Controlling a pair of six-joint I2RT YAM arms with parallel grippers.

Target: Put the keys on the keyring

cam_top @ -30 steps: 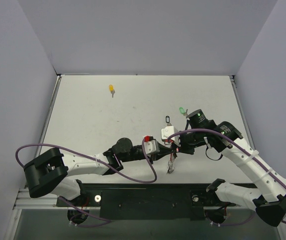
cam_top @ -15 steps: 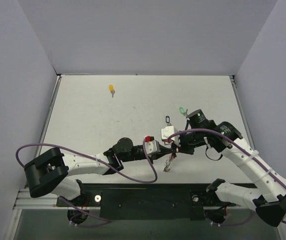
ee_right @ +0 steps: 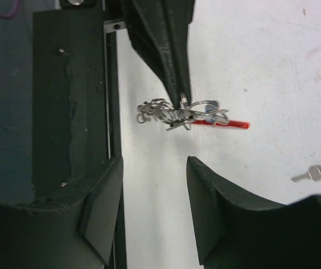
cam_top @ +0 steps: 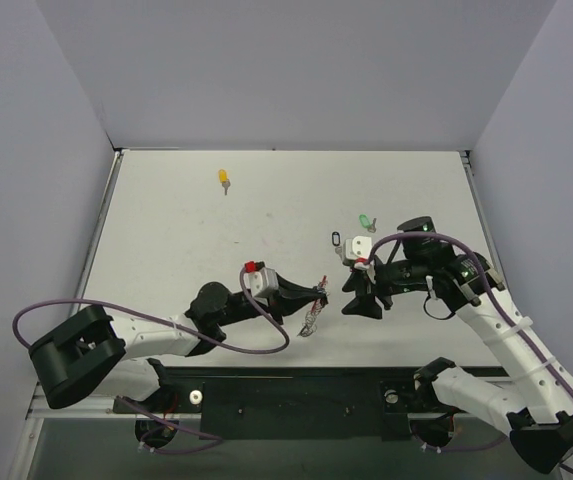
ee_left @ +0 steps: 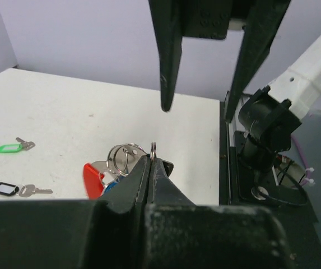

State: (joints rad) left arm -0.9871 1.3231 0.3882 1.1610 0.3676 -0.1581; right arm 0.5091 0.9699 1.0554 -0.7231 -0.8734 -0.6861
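My left gripper (cam_top: 320, 292) (ee_left: 150, 159) is shut on a thin silver ring of the keyring (ee_left: 153, 149). The rest of the keyring (cam_top: 309, 320) (ee_right: 182, 115) hangs below it: a tangle of silver pieces with a red part (ee_left: 92, 178) (ee_right: 231, 124). My right gripper (cam_top: 362, 299) (ee_right: 154, 162) stands open a short way to the right of the bundle, touching nothing. Loose keys lie on the table: a yellow-headed key (cam_top: 224, 180) at the far left, a green-headed key (cam_top: 365, 222) (ee_left: 12, 147), and a key on a black-outlined tag (cam_top: 337, 240) (ee_left: 6, 189) (ee_right: 317, 172).
The black base rail (cam_top: 296, 395) (ee_right: 70, 101) runs along the table's near edge. Purple cables (cam_top: 266, 345) loop off both arms. Grey walls close in the white table (cam_top: 166, 250) on three sides.
My right gripper has opened and let go of the keyring. My left gripper has shut on the keyring and drawn left with it.
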